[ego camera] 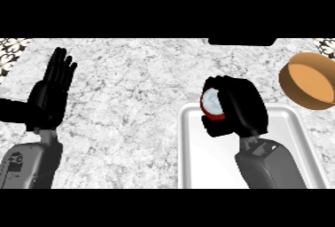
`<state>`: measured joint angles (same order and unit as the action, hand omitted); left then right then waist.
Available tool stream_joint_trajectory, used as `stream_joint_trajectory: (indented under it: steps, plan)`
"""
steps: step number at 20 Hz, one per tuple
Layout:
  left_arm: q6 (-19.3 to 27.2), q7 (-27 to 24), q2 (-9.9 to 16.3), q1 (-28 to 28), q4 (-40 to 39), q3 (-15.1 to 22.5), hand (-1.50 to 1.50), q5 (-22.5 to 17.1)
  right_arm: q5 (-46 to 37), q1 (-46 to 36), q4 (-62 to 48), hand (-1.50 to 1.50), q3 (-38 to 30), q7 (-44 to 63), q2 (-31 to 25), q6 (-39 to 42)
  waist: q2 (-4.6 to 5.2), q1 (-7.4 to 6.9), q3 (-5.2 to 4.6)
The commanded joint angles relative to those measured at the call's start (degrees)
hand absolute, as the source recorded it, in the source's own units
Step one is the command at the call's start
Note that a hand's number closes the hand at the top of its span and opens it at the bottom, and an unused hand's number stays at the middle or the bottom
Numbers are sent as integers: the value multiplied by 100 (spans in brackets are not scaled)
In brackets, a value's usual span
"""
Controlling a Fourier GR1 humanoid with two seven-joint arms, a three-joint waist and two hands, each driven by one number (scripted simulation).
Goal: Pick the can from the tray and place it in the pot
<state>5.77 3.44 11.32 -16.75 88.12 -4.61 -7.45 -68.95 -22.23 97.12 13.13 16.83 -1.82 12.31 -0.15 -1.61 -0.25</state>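
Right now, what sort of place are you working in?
Likely a kitchen counter: a speckled stone top, a white tray, an orange-brown pot and a can in the right hand.

From my station the worktop [144, 88] reads as speckled grey-white stone, polished-looking. The tray [196, 159] looks like pale, smooth metal or plastic with a soft sheen; I can't tell which. The can [212, 103] shows a silvery metallic lid and a glossy red wall. The pot [307, 80] looks matt, copper-orange inside, darker brown outside. Both robot hands are matt black; the forearms [271, 166] look like grey satin plastic.
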Motion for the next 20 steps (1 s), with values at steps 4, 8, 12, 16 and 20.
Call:
stream_joint_trajectory:
  steps: [4, 8, 12, 16, 20]
  plan:
    - [21, 15, -1, 17, -26, -34, 0, 10, -902, -1573, -30, 150, -192, 2450, 178, -485, 0, 20, 15]
    - [105, 18, -90, 147, 191, 52, 0, 90, -1389, -2173, -244, 150, -579, 2779, 135, -500, 1, 88, 23]
    - [152, -77, -167, 138, 118, 58, 0, 137, -1144, -2296, 32, 150, -1316, 2668, -410, -388, 6, 156, 25]
    - [-29, 49, 119, -115, -66, -276, 0, -61, -571, -1992, 253, 150, -1884, 2220, -1008, 136, 10, 202, 25]
    - [-65, -253, -81, 569, 306, -114, 0, -6, -7, -1619, -42, 150, -2678, 1592, -1737, 204, 8, 168, 26]
